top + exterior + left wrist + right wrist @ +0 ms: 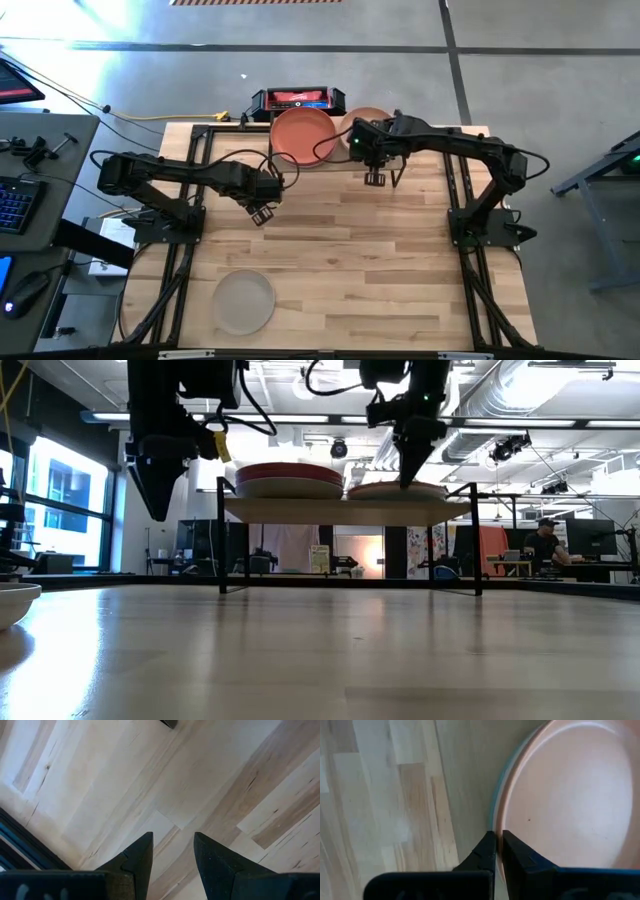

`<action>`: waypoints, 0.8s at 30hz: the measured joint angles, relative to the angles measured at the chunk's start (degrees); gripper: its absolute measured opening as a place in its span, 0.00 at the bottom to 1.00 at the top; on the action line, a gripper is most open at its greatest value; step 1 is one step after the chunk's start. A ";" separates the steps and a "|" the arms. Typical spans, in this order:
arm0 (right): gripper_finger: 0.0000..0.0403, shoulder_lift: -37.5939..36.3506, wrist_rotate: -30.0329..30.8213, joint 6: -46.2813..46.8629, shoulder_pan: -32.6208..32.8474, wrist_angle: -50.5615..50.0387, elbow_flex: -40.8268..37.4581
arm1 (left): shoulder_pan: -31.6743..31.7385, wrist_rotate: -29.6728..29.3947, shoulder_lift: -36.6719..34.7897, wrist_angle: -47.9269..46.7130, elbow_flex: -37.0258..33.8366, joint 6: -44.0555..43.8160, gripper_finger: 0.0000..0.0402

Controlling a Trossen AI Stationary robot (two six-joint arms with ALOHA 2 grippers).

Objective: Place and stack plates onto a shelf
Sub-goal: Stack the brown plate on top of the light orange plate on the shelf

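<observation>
The shelf stands at the table's far edge on thin black legs. A stack topped by a terracotta plate lies on its left half. A peach plate, with a pale teal rim showing under it, lies on the right half. My right gripper is shut, pointing down at the peach plate's near rim. My left gripper is open over bare tabletop, holding nothing. An off-white plate rests flat near the table's near left edge. My right gripper points down from above, its shut fingertips right at the near rim of the peach plate. I cannot tell whether they touch it. The plate lies flat on the plate beneath it.
A red-and-black box sits behind the shelf, beyond the table's far edge. Black frame rails run along the left and right sides of the table. Open wooden tabletop spreads between the shelf and the near edge.
</observation>
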 joint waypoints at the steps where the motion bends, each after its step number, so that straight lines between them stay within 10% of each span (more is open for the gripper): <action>1: 0.00 -0.12 0.10 0.00 0.02 -0.25 0.26 | 0.02 0.00 0.00 0.00 0.00 0.04 0.33; 24: 0.00 2.45 -2.73 1.07 -1.90 -2.94 4.42 | 0.00 0.64 0.00 -0.59 -0.02 0.07 0.33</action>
